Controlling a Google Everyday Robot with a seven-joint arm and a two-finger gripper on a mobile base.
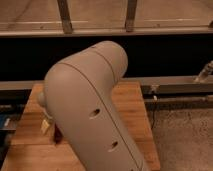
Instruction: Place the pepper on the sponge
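Only a sliver of the pepper (56, 135) shows: a thin, dark red strip low on the left, at about 8 o'clock from the middle of the view. It lies on the wooden table (135, 107), near the left edge, and what shows runs roughly from 11 to 5 o'clock. Its right side disappears behind the arm (90, 115), so its full length, its tip and its stem cannot be seen. It looks dull and dark against the pale wood. The sponge can't be picked out from here. The gripper is mostly hidden behind the arm.
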